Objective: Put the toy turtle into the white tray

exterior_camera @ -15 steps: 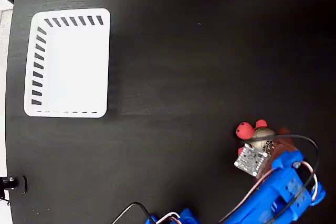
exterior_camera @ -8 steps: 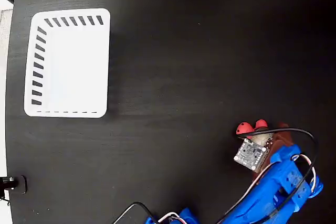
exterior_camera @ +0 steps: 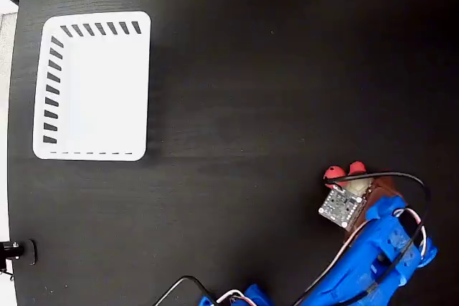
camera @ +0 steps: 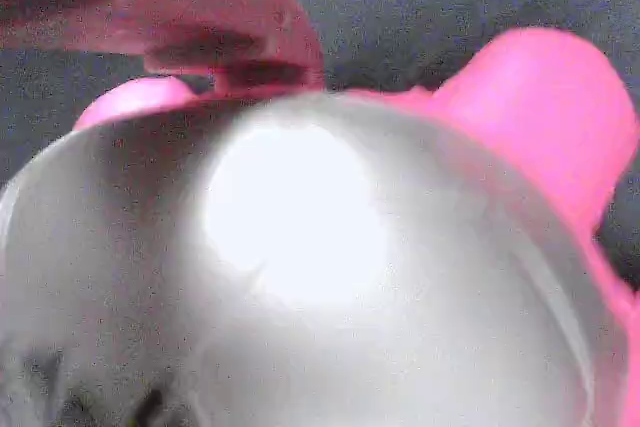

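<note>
The toy turtle [exterior_camera: 343, 175] sits on the black table at the lower right of the fixed view; only its red head and a red foot show past the arm. My blue arm's gripper [exterior_camera: 362, 190] is right down over it, its small circuit board covering the shell. Filling the wrist view is the grey domed shell [camera: 300, 277], with pink feet behind it. One reddish finger [camera: 200, 17] lies over the shell's far top edge; the other finger is hidden. The white tray [exterior_camera: 93, 84] lies far off at the upper left with nothing in it.
The table's left edge [exterior_camera: 13, 177] runs just beyond the tray. A small black fitting [exterior_camera: 14, 251] sits at the lower left edge. Cables [exterior_camera: 190, 284] trail along the bottom by the arm's base.
The gripper and its circuit board have slid a little up and left, further over the turtle, so less shell shows. The turtle has stayed where it was.
</note>
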Motion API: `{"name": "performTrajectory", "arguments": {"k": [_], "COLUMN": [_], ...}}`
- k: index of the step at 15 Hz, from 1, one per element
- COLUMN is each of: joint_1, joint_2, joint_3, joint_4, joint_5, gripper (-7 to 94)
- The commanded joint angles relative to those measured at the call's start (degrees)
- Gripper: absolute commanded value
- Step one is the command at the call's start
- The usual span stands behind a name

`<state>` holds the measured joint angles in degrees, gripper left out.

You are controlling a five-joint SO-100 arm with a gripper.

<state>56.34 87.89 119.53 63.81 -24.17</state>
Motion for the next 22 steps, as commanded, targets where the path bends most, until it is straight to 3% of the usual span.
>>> {"name": "performTrajectory", "arguments": {"k": [1, 3, 5, 6, 10, 12, 15, 18, 22], "joint_1": [0.35, 0.26, 0.26, 0.26, -1.14, -5.54, -12.48, -21.53, -40.17], "joint_2": [1.58, 1.58, 1.76, 1.85, 3.08, 4.31, 6.59, 8.7, 10.37], "joint_3": [-0.18, -0.18, -0.53, -1.05, -9.32, -19.51, -28.48, -36.12, -46.85], "joint_4": [1.05, 1.23, 1.85, 2.55, 10.02, 18.98, 22.24, 25.84, 30.5], "joint_5": [-0.35, 0.18, 0.53, 0.7, 2.9, 5.36, 9.76, 15.03, 25.84], "gripper": [36, 15, 2, 0, 0, 0, 0, 0, 0]}}
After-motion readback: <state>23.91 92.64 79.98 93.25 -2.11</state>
